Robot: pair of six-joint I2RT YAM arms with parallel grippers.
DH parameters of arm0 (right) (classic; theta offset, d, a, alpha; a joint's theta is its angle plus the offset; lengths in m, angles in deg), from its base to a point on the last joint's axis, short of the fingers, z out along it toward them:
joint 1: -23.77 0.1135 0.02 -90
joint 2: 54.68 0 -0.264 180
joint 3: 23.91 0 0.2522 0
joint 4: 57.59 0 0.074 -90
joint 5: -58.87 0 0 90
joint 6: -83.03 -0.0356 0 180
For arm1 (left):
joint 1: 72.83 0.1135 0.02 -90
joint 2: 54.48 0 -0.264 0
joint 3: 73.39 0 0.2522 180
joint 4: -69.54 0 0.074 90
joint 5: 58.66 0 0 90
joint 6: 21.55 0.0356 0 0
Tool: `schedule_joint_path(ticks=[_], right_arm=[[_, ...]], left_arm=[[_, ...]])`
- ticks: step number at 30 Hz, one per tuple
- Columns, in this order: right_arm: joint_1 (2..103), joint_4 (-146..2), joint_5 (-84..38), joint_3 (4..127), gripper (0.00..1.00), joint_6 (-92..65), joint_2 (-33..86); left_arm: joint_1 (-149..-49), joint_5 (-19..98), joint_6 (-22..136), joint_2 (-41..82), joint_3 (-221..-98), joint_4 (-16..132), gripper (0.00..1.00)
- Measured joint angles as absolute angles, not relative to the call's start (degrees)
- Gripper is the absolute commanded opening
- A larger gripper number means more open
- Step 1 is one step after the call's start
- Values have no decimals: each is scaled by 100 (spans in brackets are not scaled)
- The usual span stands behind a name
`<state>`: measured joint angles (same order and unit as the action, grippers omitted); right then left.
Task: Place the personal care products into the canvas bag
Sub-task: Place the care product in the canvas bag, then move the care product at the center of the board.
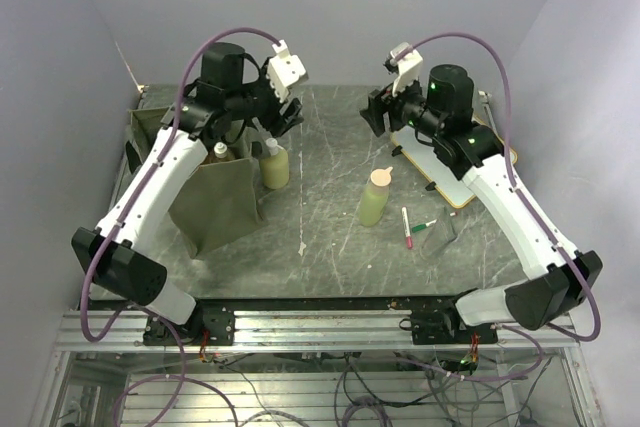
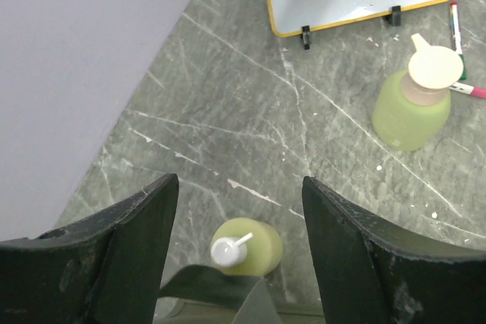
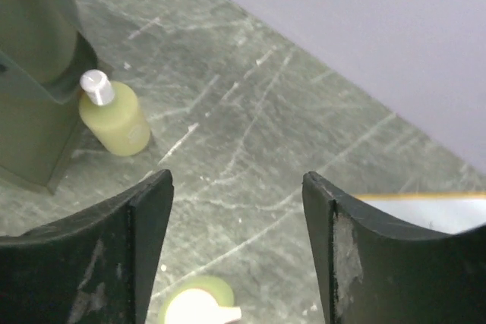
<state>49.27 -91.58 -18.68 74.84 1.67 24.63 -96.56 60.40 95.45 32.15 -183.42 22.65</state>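
The left gripper (image 2: 239, 182) hangs with its jaws wide and empty directly above the pale yellow-green plastic bottle with a white cap (image 2: 244, 246), which stands just beside the wall of the upright olive-green canvas tote bag (image 1: 215, 202); the step in hand looks like reaching for this bottle. The right gripper (image 3: 237, 176), likewise spread and empty, hovers near the light green plastic bottle with a beige cap (image 1: 374, 197), which stands mid-table, well apart from the bag. The next move likely calls for the left arm to descend, close on the bottle's body without snagging the fabric, then lift it over the rim.
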Motion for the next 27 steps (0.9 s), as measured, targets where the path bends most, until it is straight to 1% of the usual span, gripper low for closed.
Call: schedule_joint_path(ticks=[2, 5, 11, 16, 19, 23, 27], right_arm=[[4850, -9247, -2008, 7353, 79, 143, 2358], [4776, -9372, -2164, 7198, 81, 137, 2244], [4570, -9597, -2297, 7091, 81, 76, 2089], [4424, -9649, -2233, 6990, 81, 12, 1945], [4332, -9645, -2129, 6885, 81, -64, 1864], [4205, -9632, -2041, 6774, 81, -125, 1831], [4092, -9604, -1971, 6608, 81, -211, 1777]], left_arm=[[-9781, 5994, 9543, 3264, -18342, 2263, 79], [-9966, 5874, 9567, 3358, -18344, 2230, 83], [-10347, 5524, 9792, 3565, -18347, 1981, 88], [-10412, 5295, 9871, 3679, -18358, 1913, 90], [-10417, 5093, 9989, 4055, -18753, 1592, 90], [-10419, 4720, 10092, 5008, -19794, 827, 91], [-10417, 4394, 10160, 5528, -20137, 230, 93]])
